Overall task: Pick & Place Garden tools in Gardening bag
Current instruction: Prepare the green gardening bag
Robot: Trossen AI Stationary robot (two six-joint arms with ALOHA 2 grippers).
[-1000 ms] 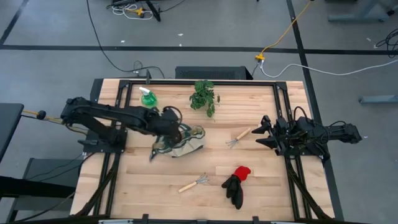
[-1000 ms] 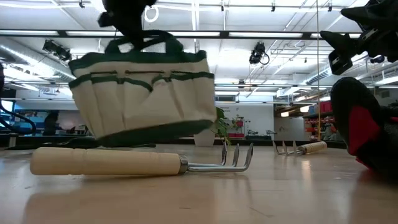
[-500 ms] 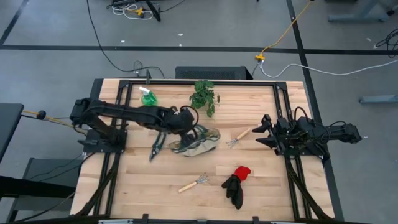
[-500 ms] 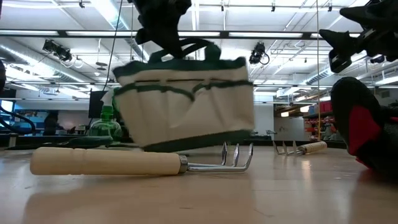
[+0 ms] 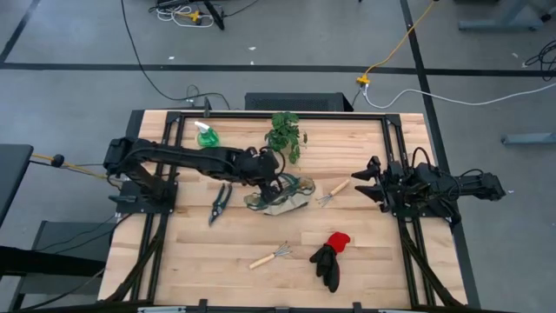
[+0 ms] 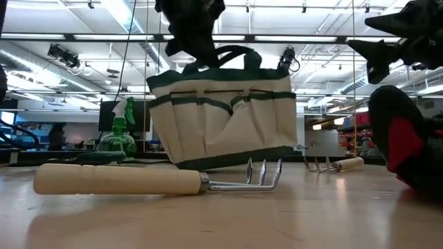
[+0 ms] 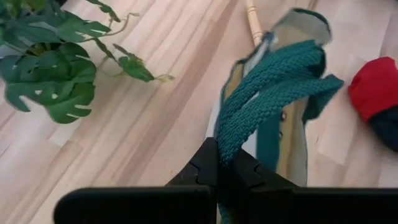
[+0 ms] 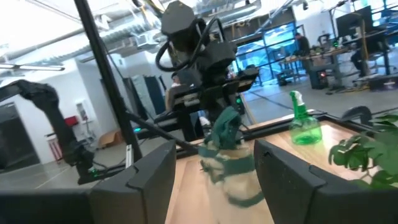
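My left gripper (image 5: 271,174) is shut on the green handles of the cream gardening bag (image 5: 282,193), which hangs at the table's middle; the low view (image 6: 225,121) shows it tilted. The pruning shears (image 5: 219,202) lie left of the bag. The green spray bottle (image 5: 207,136) stands at the far left. One hand rake (image 5: 334,190) lies right of the bag, the other (image 5: 271,256) near the front. The red-and-black gloves (image 5: 330,256) lie at the front right. My right gripper (image 5: 360,180) is open and empty by the right edge. My left gripper pinches both green webbing handles (image 7: 231,142) together between its two fingers, near the top of their loops. The fingers come from above, pointing down. The bag hangs below them, tilted, its bottom close to the table; whether it touches, I cannot tell.
A potted green plant (image 5: 285,135) stands at the far middle, just behind the bag. The nearer rake's prongs (image 6: 263,174) lie in front of the bag in the low view. Bare wood shows between the bag and the front rake.
My left gripper has carried the bag toward the table's right edge and downward. The bag has swung as it went and now hangs lower. The shears, which it partly covered before, now lie in plain view left of it.
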